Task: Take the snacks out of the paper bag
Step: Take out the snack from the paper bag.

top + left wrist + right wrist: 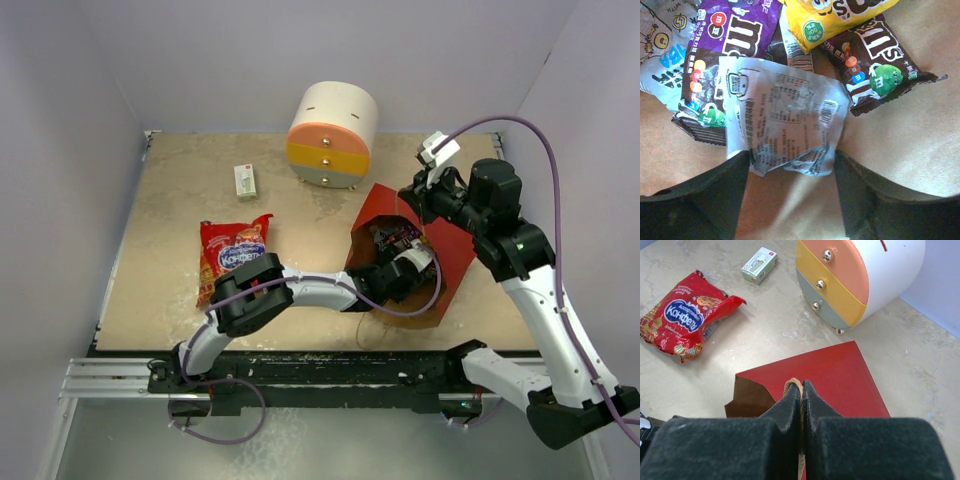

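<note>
Snacks, two lots.

Out on the table [170, 200]: large red crinkly candy bag [232, 255], blue oval logo up. It lies flat, left of the paper bag [450, 265], long axis roughly near-to-far with a slight lean.

Inside the bag (left wrist view):
- silver wrapper [785, 115], crumpled, printed back and barcode up, nearest the camera
- yellow wrapper [840, 17] behind it
- dark brown wrapper [880, 70], lying at a slant on the right
- purple-brown wrapper [730, 35] to the left
- pale blue-grey wrapper [660, 55] at the left edge

All overlap in one heap on the brown kraft inner wall.

Paper bag: red outside, right of table centre, tipped over. Mouth faces near-left, toward the left arm. Long axis roughly diagonal, near-left to far-right.

Left arm: stretched low across the table, elbow just beside the candy bag's near end, forearm running into the bag's mouth. Left gripper [790, 157] has its fingers [710, 195] apart, one on each side of the silver wrapper's near edge. Cannot tell whether they touch it.

Right arm: reared up high, wrist bent over the bag's far side, pointing nearly level, only slightly down. Right gripper [801, 390] is pinched together on the thin twisted loop handle [794, 384] at the edge of the red panel.

Further back: small white-green box [245, 181] and round white-orange-yellow drawer unit [333, 135].
</note>
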Tool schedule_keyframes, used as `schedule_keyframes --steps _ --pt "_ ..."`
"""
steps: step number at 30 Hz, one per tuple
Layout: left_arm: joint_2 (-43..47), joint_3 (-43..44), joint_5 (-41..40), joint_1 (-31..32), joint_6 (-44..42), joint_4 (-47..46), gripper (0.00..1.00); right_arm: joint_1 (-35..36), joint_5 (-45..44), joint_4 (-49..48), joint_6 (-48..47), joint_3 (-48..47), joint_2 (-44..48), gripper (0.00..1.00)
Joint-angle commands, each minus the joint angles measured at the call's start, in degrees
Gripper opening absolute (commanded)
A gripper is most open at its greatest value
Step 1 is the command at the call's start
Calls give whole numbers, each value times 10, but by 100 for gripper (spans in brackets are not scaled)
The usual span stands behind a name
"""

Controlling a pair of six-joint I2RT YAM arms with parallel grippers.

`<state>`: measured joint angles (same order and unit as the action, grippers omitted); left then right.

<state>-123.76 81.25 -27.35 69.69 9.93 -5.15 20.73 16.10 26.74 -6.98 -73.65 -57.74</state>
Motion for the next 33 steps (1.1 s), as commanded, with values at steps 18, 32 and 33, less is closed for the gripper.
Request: schedule_keyframes --steps 18,32,33 --pt "146 -50 67 -4 15 10 41 1 -26 -40 -9 -22 13 0" --pt "346 -173 103 34 80 99 31 1 -50 -66 -12 -19 13 0" --pt "362 -180 101 40 86 106 30 1 -50 -69 -11 -16 15 0"
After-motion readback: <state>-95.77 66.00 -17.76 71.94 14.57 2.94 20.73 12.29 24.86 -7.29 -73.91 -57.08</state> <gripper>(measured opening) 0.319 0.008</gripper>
